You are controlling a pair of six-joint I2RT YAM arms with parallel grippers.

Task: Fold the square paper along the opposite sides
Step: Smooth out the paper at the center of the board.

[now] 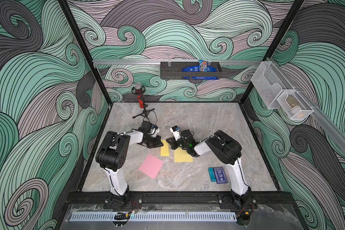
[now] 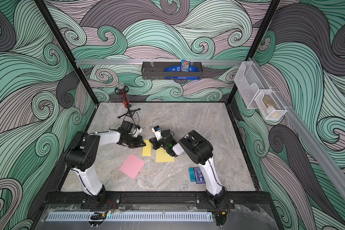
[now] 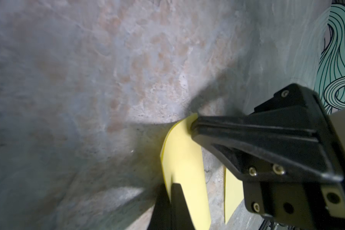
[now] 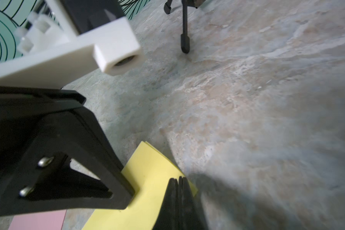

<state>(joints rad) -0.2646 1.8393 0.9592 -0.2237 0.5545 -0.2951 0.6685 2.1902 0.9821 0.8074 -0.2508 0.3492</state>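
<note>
The folded paper (image 1: 164, 148) lies near the middle of the table (image 1: 207, 123) as a narrow yellow strip between the two arms. In the right wrist view its far corner shows two layers, one lying on the other with edges nearly matched, so the fold along opposite sides looks made. In the left wrist view a sliver of the lower layer shows along one long edge, so the match is close but not exact.

The left gripper (image 1: 159, 141) is pressed together, and its tip holds the strip's far end from one side. The right gripper (image 1: 168, 141), also pressed together, touches the same end from the other side. The left one has the strip's edge between its fingers; as far as the wrist views show, only the right tip bears down on top of it.

By my judgement this is the creasing step. What is left is to carry the pressure along the fold until it lies flat, then lift both arms clear.

A yellow sheet (image 1: 184, 157) lies flat just beside the strip, partly under the right arm. A pink sheet (image 1: 151, 165) lies nearer the front, apart from both. Neither shows a fold — whether they belong to the task I cannot tell.
</note>
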